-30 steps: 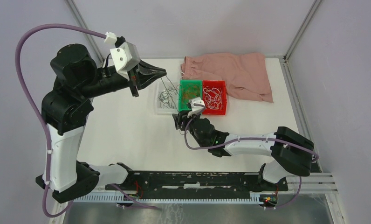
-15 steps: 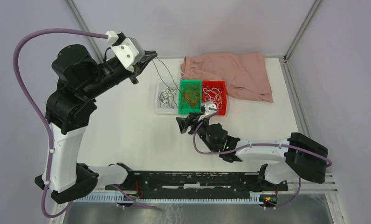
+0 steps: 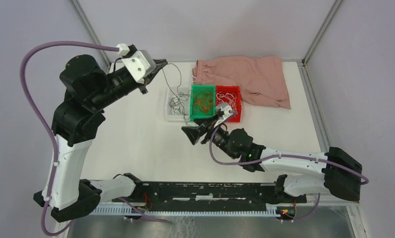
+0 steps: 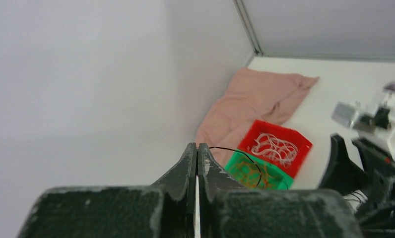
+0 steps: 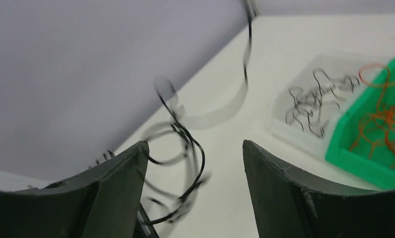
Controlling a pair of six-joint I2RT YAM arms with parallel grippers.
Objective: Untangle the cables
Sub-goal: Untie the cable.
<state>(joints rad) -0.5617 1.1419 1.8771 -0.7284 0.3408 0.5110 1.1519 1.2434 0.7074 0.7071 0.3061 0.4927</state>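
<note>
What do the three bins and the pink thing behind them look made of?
Green bin and red bin: smooth hard plastic, probably, given crisp moulded rims. Clear bin: translucent plastic; the table shows through. Pink cloth: soft matte fabric, wrinkled and folded.

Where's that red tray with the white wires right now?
In the overhead view, the red tray sits toward the table's far side, touching the green tray on its left, with the pink cloth behind and to its right.

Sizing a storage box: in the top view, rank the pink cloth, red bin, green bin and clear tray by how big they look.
Largest: pink cloth, by far.
Then green bin, red bin and clear tray. They look nearly alike, so I will not rank them. The red bin is partly covered.
</note>
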